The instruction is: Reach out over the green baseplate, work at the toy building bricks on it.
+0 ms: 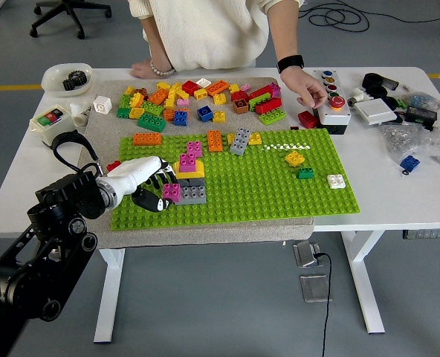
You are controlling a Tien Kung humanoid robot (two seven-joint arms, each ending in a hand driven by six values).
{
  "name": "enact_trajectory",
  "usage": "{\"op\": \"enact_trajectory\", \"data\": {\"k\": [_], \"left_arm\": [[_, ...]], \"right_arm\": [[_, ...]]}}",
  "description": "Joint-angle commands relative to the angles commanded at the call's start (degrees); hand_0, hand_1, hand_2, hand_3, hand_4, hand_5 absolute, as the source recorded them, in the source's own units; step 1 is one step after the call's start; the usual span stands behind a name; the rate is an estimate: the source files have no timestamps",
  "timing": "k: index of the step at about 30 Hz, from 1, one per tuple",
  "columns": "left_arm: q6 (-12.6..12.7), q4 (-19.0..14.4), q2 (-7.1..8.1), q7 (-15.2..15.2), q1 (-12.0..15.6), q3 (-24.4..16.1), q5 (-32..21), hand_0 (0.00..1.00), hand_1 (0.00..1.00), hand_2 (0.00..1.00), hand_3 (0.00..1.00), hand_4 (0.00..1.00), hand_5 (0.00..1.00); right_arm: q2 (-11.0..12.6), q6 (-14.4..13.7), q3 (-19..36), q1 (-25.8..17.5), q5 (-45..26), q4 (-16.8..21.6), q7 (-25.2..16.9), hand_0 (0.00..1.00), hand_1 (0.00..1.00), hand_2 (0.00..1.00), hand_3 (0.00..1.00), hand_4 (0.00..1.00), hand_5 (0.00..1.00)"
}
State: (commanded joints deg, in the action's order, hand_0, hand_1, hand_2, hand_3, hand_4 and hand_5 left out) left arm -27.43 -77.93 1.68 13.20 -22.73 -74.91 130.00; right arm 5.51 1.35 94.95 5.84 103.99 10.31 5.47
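Nearby, left hand (151,187) gripping brick stack (184,181) on green baseplate (264,190), bowl (66,77) holding dark gears.

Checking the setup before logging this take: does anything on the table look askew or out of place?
Little stands out. The grey two-row brick sits tilted at the far edge of the green studded baseplate, unlike the squared bricks nearby. A red brick lies off the grey mat, below the person's hand.

The baseplate (279,190) is laid on a mat (205,229) on the desk (398,201). Loose bricks (198,98) are heaped at its 12 o'clock. A brick stack (186,178) is set at its 9 o'clock edge, the robot hand (149,186) just beside it.
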Motion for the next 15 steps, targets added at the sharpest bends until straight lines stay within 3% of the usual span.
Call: {"op": "enact_trajectory", "data": {"k": [15], "left_arm": [[0.4, -1.1, -0.11, 0.5, 0.7, -0.2, 0.0, 0.591, 0.554, 0.529, 0.539, 0.604, 0.054]], "right_arm": [[0.0, -0.1, 0.1, 0.1, -0.3, 0.0, 0.0, 0.743, 0.646, 0.688, 0.646, 0.856, 0.532]]}}
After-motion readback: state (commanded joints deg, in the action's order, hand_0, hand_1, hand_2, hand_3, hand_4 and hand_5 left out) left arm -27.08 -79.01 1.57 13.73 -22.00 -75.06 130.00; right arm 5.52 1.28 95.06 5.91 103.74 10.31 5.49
